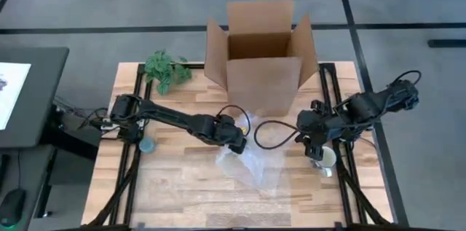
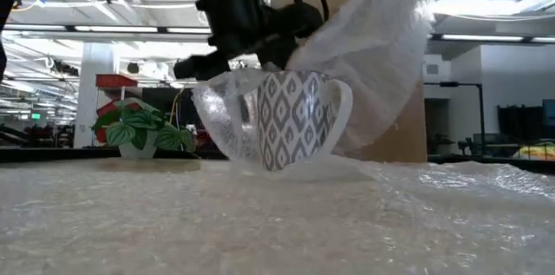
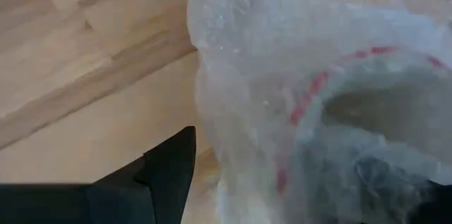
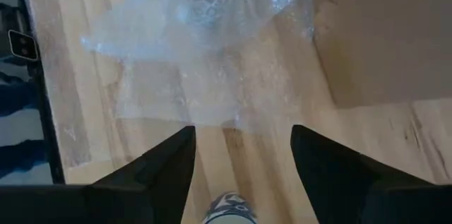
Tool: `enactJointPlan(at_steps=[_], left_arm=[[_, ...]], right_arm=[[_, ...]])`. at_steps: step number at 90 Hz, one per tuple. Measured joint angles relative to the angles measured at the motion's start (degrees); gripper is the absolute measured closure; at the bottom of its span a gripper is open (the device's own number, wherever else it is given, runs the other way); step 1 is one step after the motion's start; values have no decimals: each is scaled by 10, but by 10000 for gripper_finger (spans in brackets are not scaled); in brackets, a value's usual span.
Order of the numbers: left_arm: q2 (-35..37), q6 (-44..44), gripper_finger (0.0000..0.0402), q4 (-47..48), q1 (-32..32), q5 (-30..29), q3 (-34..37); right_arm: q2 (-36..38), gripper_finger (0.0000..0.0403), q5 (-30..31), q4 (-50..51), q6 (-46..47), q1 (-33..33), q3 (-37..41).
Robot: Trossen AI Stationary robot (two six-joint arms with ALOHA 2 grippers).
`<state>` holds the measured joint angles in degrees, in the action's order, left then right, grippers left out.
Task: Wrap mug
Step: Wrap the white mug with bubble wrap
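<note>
Two mugs are on the table, and only one has any wrap around it. Nearest the front edge, well short of the cardboard box (image 1: 262, 60), lies the loose tail of the bubble wrap (image 1: 255, 164), spread flat on the wood. Just behind that, still in front of the box, stands the patterned mug (image 2: 290, 119), upright on the sheet. The wrap curls around one side of it and rises in a tall flap behind it, while the patterned face and handle are bare towards the low camera.

My left gripper (image 1: 239, 142) hangs right over this mug, between it and the box front. Its fingers (image 3: 173, 164) are spread wide, with the film and the mug's rim below and between them. I judge they have nothing pinched, though the wrap hides part of the contact.

My right gripper (image 1: 317, 151) waits off the box's front right corner, jaws wide apart and empty, directly above the second mug (image 1: 329, 158). A potted plant (image 1: 167, 71) sits by the box's left flap.

I judge the job is roughly half done: the mug is seated and one side is covered. The raised flap has not yet been folded over the open top, the bare face needs closing in, and the loose tail needs tucking.
</note>
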<state>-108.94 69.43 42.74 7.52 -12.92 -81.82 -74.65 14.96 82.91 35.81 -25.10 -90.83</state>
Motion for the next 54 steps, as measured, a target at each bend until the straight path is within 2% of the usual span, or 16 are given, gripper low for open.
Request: enactJointPlan(at_steps=[13, 31, 45, 54], left_arm=[[-16, 0, 235, -17, -8, 27, 0], [-2, -8, 377, 28, -6, 50, 1], [26, -20, 386, 126, -4, 94, 1], [39, -29, 390, 208, 1, 99, 1]], right_arm=[[0, 179, 0, 0, -16, 0, 0], [0, 179, 0, -1, -19, 0, 0], [0, 179, 1, -21, -44, 0, 0], [0, 183, 2, -53, -63, 0, 6]])
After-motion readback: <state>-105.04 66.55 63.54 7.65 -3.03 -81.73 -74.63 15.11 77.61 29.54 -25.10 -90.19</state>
